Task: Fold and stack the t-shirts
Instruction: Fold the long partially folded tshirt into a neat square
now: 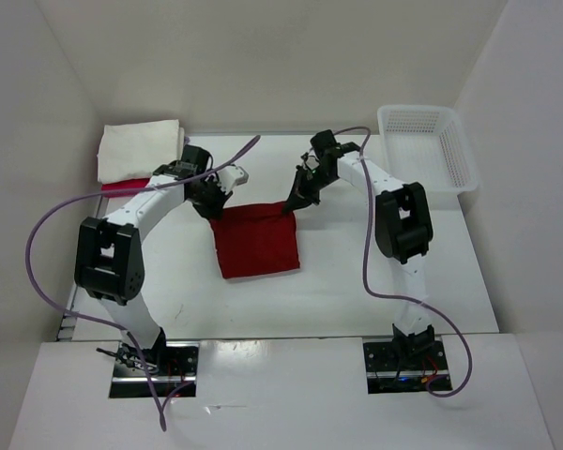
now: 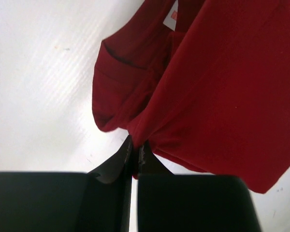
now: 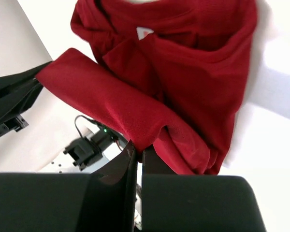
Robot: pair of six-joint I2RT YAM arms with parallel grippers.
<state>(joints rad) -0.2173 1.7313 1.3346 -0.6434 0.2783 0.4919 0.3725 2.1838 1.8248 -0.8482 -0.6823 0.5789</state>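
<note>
pinching hard, close up in the left wrist view: left gripper (image 2: pixel 135 145) with jaws pressed together on a bunched edge of the dark red shirt (image 2: pixel 222 87). same at the right gripper (image 3: pixel 135 147): jaws clamped on a doubled edge of the cloth, no gap between them. from above, holds the shirt in the middle of the table (image 1: pixel 357 281), one gripper at each far corner, far edge raised, near part lying flat. looks like a last squaring-up before stacking. to do it well: move both grippers at one pace and one height, pulling gently apart to hold that edge straight, without sag in the middle. bring the far edge down on the table at the far side, cloth kept spread, and let go only after laying the cloth flat. then carry toward the pile at far left, cream shirt (image 1: pixel 139 148) on top of a pink shirt (image 1: pixel 122 186), well apart from the basket (image 1: pixel 430 141).
</note>
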